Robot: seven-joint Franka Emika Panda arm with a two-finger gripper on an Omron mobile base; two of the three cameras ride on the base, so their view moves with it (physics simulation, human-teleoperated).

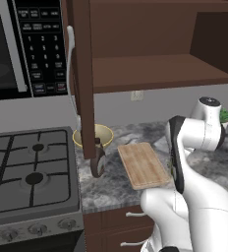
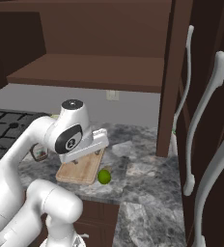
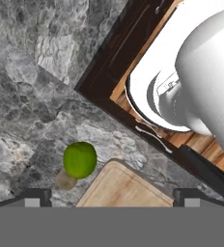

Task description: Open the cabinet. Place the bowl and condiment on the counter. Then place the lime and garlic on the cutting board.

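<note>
Overhead, the gripper (image 3: 111, 195) is hovering with its fingers spread wide and pinching nothing — the wooden cutting board (image 3: 119, 187) is lying right below it on the grey marble counter (image 3: 32, 72). Just off the board's corner, the lime (image 3: 79, 159) is sitting on the counter with a pale garlic bulb (image 3: 64, 180) touching it. Beside the board toward the stove (image 1: 30, 172), the yellow bowl (image 1: 106, 134) is resting under the open cabinet door (image 1: 82, 74).

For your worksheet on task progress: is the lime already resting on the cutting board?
No, the lime sits on the counter just off the cutting board's corner.
</note>
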